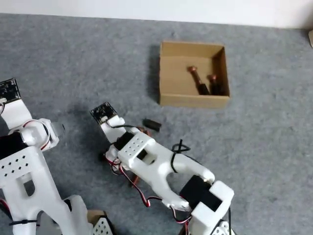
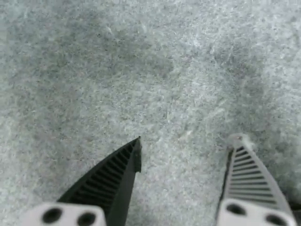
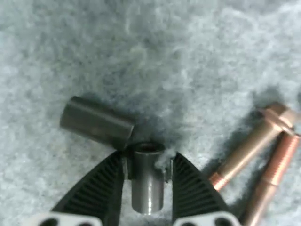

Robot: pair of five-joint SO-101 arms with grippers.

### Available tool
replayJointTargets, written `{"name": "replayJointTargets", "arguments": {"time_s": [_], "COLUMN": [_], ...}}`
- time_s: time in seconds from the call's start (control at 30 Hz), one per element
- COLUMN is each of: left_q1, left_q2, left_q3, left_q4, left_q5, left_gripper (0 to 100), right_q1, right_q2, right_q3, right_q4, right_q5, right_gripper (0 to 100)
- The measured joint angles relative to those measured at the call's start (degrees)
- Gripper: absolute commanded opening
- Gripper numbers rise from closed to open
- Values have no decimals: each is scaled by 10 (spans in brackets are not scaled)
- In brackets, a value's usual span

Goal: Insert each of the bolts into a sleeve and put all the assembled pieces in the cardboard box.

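Observation:
My right gripper (image 3: 148, 159) is shut on a dark sleeve (image 3: 147, 186), held lengthwise between the two fingers just above the grey carpet. A second dark sleeve (image 3: 96, 123) lies on its side just past the fingertips, touching the held one's end. Two copper bolts (image 3: 249, 153) lie side by side close by on the carpet. In the high view the right arm (image 1: 146, 159) bends low over this spot, with one sleeve (image 1: 152, 124) showing beside it. The cardboard box (image 1: 168, 73) at the back holds two assembled pieces (image 1: 203, 81). My left gripper (image 2: 186, 146) hangs open over bare carpet.
Grey carpet (image 1: 73, 58) covers the whole table. The left arm (image 1: 24, 161) stands at the front left, well apart from the parts. Open carpet lies between the right arm and the box.

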Motion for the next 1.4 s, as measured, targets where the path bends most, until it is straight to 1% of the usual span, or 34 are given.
{"name": "replayJointTargets", "arguments": {"time_s": [0.2,0.33,0.47,0.6,0.77,0.93,1.0,1.1,1.2,1.4], "left_q1": [0,0,2,35,126,257,284,324,381,508], "left_q2": [0,0,0,0,0,0,1,3,4,4], "left_q3": [0,0,0,0,0,11,15,14,14,34], "left_q4": [0,0,0,0,0,0,0,0,0,0], "left_q5": [0,0,0,0,0,0,15,95,169,282], "left_gripper": [278,278,278,278,274,274,274,274,274,273], "right_q1": [-4,7,63,143,249,309,339,386,425,449], "right_q2": [-18,-103,-219,-325,-448,-558,-600,-653,-694,-738], "right_q3": [-41,-42,-43,-43,-25,55,94,157,224,343], "right_q4": [59,99,132,167,194,195,195,195,195,153], "right_q5": [0,20,57,94,105,142,156,179,200,209], "right_gripper": [4,4,4,4,4,4,4,4,4,4]}}
